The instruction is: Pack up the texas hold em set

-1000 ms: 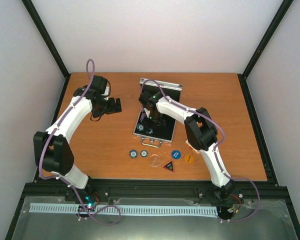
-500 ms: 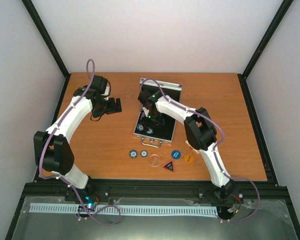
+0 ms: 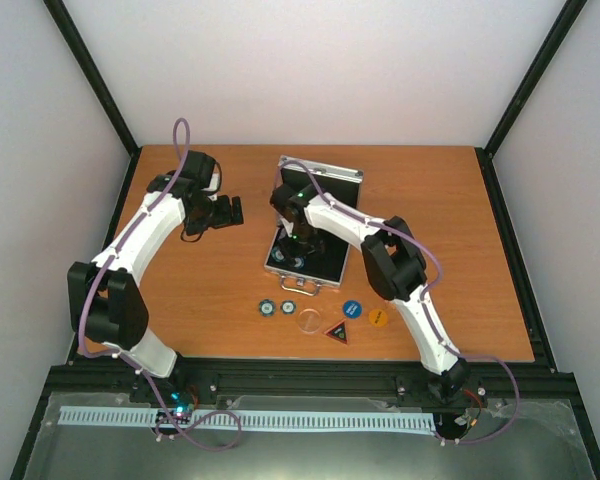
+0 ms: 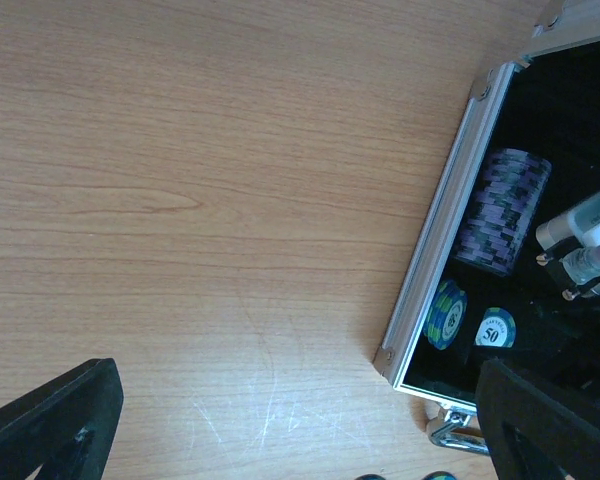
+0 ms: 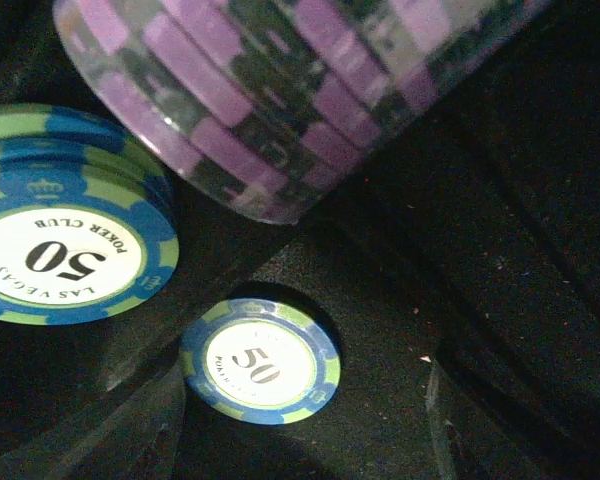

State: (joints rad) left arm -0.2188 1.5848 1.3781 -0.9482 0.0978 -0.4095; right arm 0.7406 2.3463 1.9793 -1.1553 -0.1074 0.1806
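Step, we judge: loading chips into aluminium case (image 3: 332, 268), mid-table | right gripper (image 5: 300, 430) inside it, jaws parted above freed blue 50 chip (image 5: 259, 360) | left gripper (image 3: 230, 212) spread, empty, nine o'clock of case | next: fetch loose chips (image 3: 267, 308) at six o'clock

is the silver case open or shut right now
Open. The case has its lid raised at the far side, and the black lining shows, with a purple chip stack and blue chips inside.

table (image 3: 200, 290): brown wood, flat | walls (image 3: 310, 70): plain white, behind and beside table | posts (image 3: 91, 75): black, at table's back corners | metal sheet (image 3: 310, 455): grey, in front of table | light: soft
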